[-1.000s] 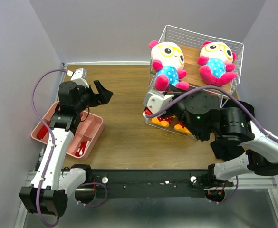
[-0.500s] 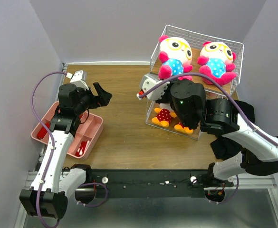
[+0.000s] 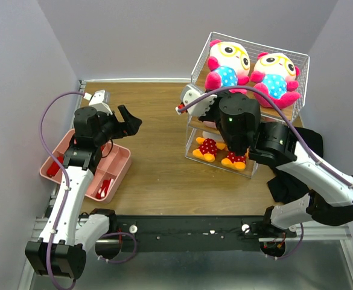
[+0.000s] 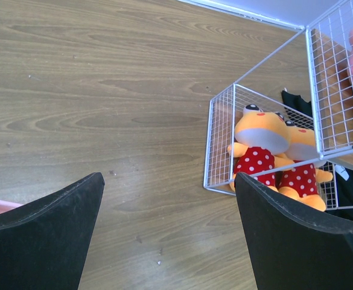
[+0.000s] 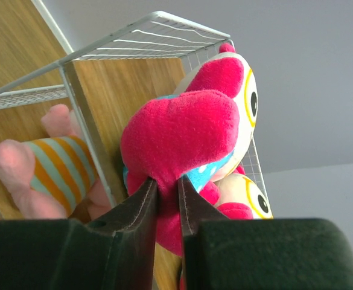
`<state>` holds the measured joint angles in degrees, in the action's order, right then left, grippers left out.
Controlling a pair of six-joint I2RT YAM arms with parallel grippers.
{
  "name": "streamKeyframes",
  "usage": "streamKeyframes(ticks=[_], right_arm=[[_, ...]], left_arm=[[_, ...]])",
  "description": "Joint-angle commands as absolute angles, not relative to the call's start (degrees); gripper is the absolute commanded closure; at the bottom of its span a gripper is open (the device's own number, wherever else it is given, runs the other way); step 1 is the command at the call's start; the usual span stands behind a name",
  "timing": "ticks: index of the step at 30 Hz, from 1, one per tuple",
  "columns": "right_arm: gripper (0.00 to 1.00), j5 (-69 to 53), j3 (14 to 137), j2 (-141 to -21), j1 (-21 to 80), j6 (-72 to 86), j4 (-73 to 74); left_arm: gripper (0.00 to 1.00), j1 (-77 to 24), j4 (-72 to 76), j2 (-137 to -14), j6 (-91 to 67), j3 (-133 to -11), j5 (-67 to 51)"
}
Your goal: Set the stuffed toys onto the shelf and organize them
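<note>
Pink divided plastic tray (image 3: 120,158): near-left on the wooden desk (image 3: 158,166), beside the left arm (image 3: 73,175). Contents too small to name.
Left jaws: spread wide, holding nothing. They hover over the desk, well apart from the rack and pointed its way.
Three-tier white wire rack with light wooden boards (image 3: 301,60): right half of the desk, stepping up toward the far wall.
Bottom tier: yellow plush toy in a red dotted outfit (image 4: 257,151), its twin (image 4: 302,175) touching it on the right.
Right arm (image 3: 297,157): reaches across the rack's front toward the top tier.
Middle tier: pink striped plush pig (image 5: 55,172) lying on the board. There is a pink shape behind it; cannot tell if it is the second pig.
Right jaws: closed on a pink limb of the left white-faced toy, plush pinched between both fingers (image 5: 141,208).
Top tier: the gripped white-faced plush with pink limbs and blue dotted belly (image 3: 227,63) sits at the left. Its match (image 3: 277,71) sits just beside it, upright and free.
Done, by my reading: five toys are on tiers, sorted by kind.
Left: release the held toy, withdraw, and confirm the second pig.
</note>
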<state>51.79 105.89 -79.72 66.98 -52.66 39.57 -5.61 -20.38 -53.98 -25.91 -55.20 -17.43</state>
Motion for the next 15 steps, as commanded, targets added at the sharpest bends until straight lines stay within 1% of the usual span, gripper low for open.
streamKeyframes(ticks=[1,3,4,7,12,13,15], right_arm=[[0.73,50.19,105.82,-79.8,64.95,-53.96,36.21],[0.71,49.92,105.56,-79.98,64.25,-53.96,35.95],[0.64,49.75,105.56,-80.07,63.99,-53.96,35.86],[0.57,47.73,104.94,-79.63,63.55,-53.79,35.25],[0.52,46.67,104.68,-79.8,63.46,-53.88,34.28],[0.47,46.58,104.94,-79.98,63.46,-53.88,34.36],[0.25,45.27,105.2,-79.98,63.46,-53.44,35.59]], left_arm=[[0.01,-5.01,-20.04,-53.09,-25.66,-54.23,-17.66],[0.01,-4.92,-20.04,-52.74,-25.75,-54.23,-17.4],[0.01,-4.92,-20.13,-52.65,-25.66,-54.14,-16.79],[0.01,-4.4,-20.13,-51.95,-25.84,-54.05,-16.26],[0.01,-3.61,-19.51,-51.94,-26.28,-53.7,-17.31],[0.01,-3.43,-19.51,-51.94,-26.37,-53.7,-17.4],[0.01,-3.17,-19.25,-52.12,-26.54,-53.61,-17.67]])
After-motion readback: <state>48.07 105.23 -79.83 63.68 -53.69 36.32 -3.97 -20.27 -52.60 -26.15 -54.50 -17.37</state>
